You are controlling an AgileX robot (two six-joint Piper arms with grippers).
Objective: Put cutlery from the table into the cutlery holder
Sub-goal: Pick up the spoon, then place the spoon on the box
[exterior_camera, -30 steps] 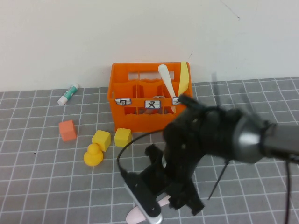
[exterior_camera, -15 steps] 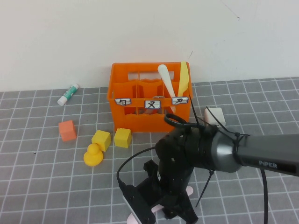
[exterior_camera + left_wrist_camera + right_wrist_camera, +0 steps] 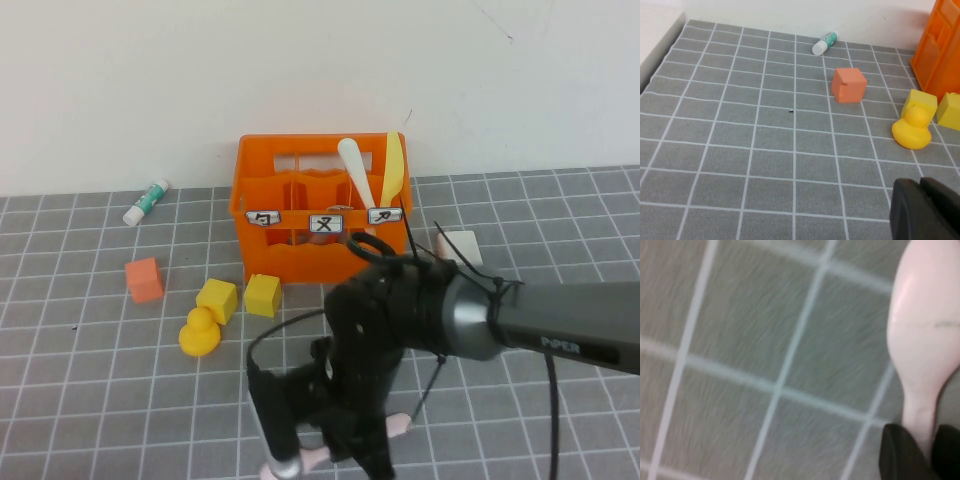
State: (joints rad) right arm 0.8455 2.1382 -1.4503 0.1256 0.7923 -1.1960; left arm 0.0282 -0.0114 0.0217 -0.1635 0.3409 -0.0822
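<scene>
The right gripper point(image 3: 345, 455) is low in the bottom centre of the high view, down at the table point(image 3: 90, 400), its fingers point(image 3: 902, 452) narrowed onto the neck of the pink spoon point(image 3: 927, 350); the spoon's ends poke out either side of the arm at the bottom edge of that frame. The crate point(image 3: 320, 215) stands at upper centre against the wall, with the white spoon point(image 3: 356, 170) and yellow knife point(image 3: 394, 170) upright in its right-hand compartment. The left gripper point(image 3: 922, 210) sits at the lower right of the left wrist view, its fingers pressed together and holding nothing. Left of the crate lie an orange cube point(image 3: 144, 279), two yellow blocks point(image 3: 240, 297), a duck point(image 3: 200, 331) and a small tube point(image 3: 147, 201).
</scene>
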